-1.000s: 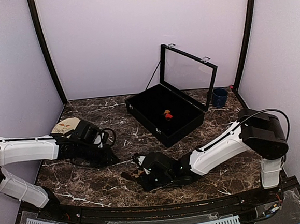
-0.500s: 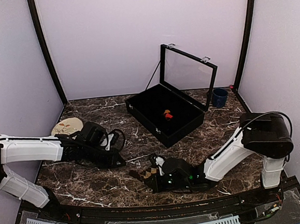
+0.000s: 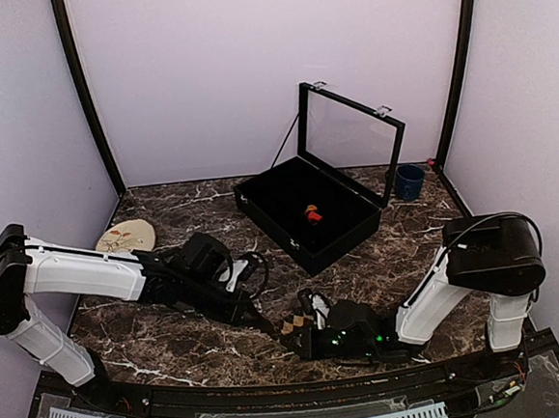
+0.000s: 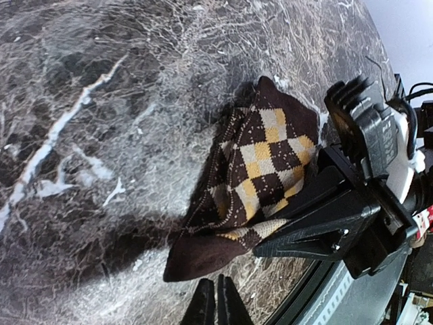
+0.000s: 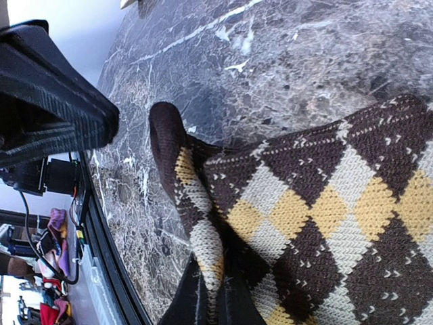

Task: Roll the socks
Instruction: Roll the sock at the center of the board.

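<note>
The tan-diamond sock (image 3: pixel 290 322) lies crumpled on the marble near the front edge. It shows large in the left wrist view (image 4: pixel 260 162) and in the right wrist view (image 5: pixel 325 223). My right gripper (image 3: pixel 306 336) is shut on a fold at the sock's edge (image 5: pixel 211 298). My left gripper (image 3: pixel 266 323) is shut and empty, with its tips (image 4: pixel 216 301) just short of the sock's dark toe end. A small red-and-orange bundle (image 3: pixel 311 213) lies inside the black case.
A black case (image 3: pixel 260 210) with its glass lid raised stands at the back centre. A blue cup (image 3: pixel 410 181) is at the back right. A tan oval plate (image 3: pixel 125 237) lies at the left. The table's front rail runs right beside both grippers.
My left arm has swung right and toward the front, up to the sock. My right gripper has slid right and nearer the front edge, taking the sock with it.
</note>
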Available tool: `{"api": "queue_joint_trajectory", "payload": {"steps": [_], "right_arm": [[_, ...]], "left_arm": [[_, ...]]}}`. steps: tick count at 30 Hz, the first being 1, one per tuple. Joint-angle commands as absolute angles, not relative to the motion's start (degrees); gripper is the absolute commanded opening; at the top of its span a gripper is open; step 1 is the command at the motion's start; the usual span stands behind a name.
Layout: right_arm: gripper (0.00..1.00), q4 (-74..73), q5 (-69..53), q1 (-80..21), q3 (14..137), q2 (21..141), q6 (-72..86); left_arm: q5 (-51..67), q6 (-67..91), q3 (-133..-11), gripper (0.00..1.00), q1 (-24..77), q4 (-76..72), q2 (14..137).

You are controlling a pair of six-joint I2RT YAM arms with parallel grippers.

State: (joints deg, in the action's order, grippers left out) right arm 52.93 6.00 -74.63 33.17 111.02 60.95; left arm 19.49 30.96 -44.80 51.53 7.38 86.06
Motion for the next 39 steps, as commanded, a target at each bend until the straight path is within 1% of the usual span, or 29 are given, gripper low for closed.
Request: {"api": "queue_joint_trajectory", "payload": {"steps": [1, 6, 7, 8, 10, 20, 30, 36, 39], "right_arm": [[0.00, 56.08, 5.63, -73.98, 31.23, 112.95, 63.13], [0.00, 57.31, 5.03, -73.99, 30.63, 113.58, 63.73], [0.00, 57.57, 4.94, -73.93, 30.52, 113.69, 63.80], [0.00, 57.79, 4.86, -73.94, 30.39, 113.77, 64.01], [0.00, 57.91, 4.83, -73.93, 30.16, 113.74, 64.22], [0.00, 56.58, 4.20, -73.95, 31.08, 114.18, 64.54], [0.00, 46.75, 4.07, -73.92, 35.10, 112.04, 61.93], [0.16, 34.99, 5.70, -74.41, 39.37, 109.98, 57.58], [0.22, 30.82, 6.87, -74.78, 40.46, 109.10, 55.91]], "left_arm": [[18.82, 27.05, -47.92, 0.07, 53.03, 9.71, 88.45], [17.24, 25.32, -49.71, 0.10, 54.14, 12.35, 91.05], [17.23, 25.38, -49.62, 0.13, 54.14, 12.12, 91.11], [17.39, 25.50, -49.50, 0.18, 54.14, 11.93, 91.18], [18.22, 25.45, -49.67, 0.21, 54.14, 11.57, 91.87], [20.12, 23.31, -53.26, 0.22, 55.08, 12.22, 96.35], [20.10, 21.67, -57.72, 0.21, 56.18, 15.97, 101.59], [20.99, 22.35, -58.46, 0.20, 57.39, 16.24, 104.14], [21.16, 22.77, -58.79, 0.18, 58.03, 16.53, 105.46]]}}
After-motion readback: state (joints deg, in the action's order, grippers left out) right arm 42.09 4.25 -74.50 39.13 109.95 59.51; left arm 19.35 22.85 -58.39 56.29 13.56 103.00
